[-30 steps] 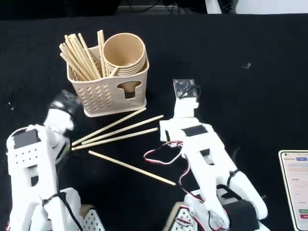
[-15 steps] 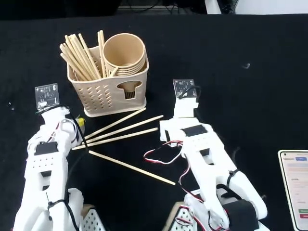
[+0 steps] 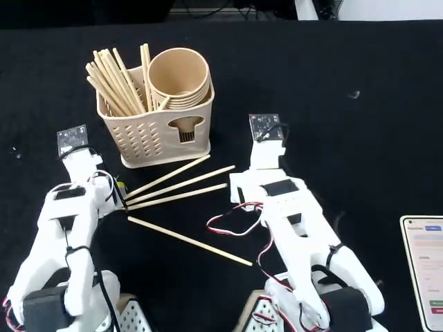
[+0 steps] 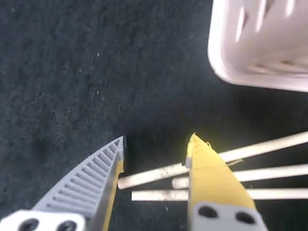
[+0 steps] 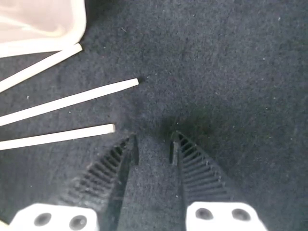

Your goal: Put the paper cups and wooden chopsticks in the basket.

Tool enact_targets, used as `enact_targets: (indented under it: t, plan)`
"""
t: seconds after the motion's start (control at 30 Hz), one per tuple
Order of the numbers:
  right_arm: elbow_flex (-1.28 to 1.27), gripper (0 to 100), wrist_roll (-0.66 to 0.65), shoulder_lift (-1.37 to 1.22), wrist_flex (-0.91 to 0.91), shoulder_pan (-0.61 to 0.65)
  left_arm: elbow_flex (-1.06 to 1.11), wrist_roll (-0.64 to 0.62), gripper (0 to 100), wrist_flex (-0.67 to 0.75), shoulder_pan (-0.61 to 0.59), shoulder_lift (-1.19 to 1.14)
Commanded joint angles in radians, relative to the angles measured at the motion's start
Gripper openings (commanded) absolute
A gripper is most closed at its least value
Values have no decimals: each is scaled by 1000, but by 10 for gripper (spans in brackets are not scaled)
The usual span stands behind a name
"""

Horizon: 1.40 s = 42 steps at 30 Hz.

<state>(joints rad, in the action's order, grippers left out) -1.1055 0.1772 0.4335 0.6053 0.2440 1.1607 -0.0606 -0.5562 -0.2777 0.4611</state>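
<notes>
A beige basket point(image 3: 160, 135) holds a stack of paper cups point(image 3: 178, 75) and a bundle of wooden chopsticks point(image 3: 114, 81). Three loose chopsticks point(image 3: 176, 187) lie fanned on the black table in front of it. A fourth chopstick point(image 3: 190, 241) lies apart, nearer the arms. My left gripper point(image 4: 155, 147) is open low over the left ends of the three chopsticks point(image 4: 159, 173), with those ends between its fingers; it is also seen from above point(image 3: 119, 192). My right gripper point(image 5: 153, 143) is open by a narrow gap just beyond their right ends point(image 5: 108, 129), holding nothing.
The basket's corner point(image 4: 255, 48) is close to the left gripper, and its rim point(image 5: 43, 29) lies near the right one. The right arm point(image 3: 277, 190) stands mid-table with loose red and white wires point(image 3: 235, 221). A phone point(image 3: 426, 266) lies at the right edge.
The left arm has swung in from the left and come down to the three chopsticks' left ends. The right arm and the chopsticks have not moved.
</notes>
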Motion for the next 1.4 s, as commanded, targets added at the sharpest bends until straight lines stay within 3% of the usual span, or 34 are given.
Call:
enact_targets:
  t: [0.0, 0.13, 0.5, 0.9, 1.1, 1.37]
  plan:
    - [1, 124, -11, 48, -15, -17, -73, 38, 216, -112, 36, 11]
    - [1, 124, -11, 48, -15, -17, -59, 178, 216, -170, 68, 37]
    - [1, 124, -11, 48, -15, -17, -62, 338, 216, -373, 71, 91]
    - [1, 124, -9, 48, -15, -17, -31, 391, 220, -614, 136, 545]
    - [1, 124, -9, 47, -15, -17, 24, 496, 221, -549, 272, 563]
    - [1, 124, -9, 47, -15, -17, 13, 499, 221, -431, 289, 348]
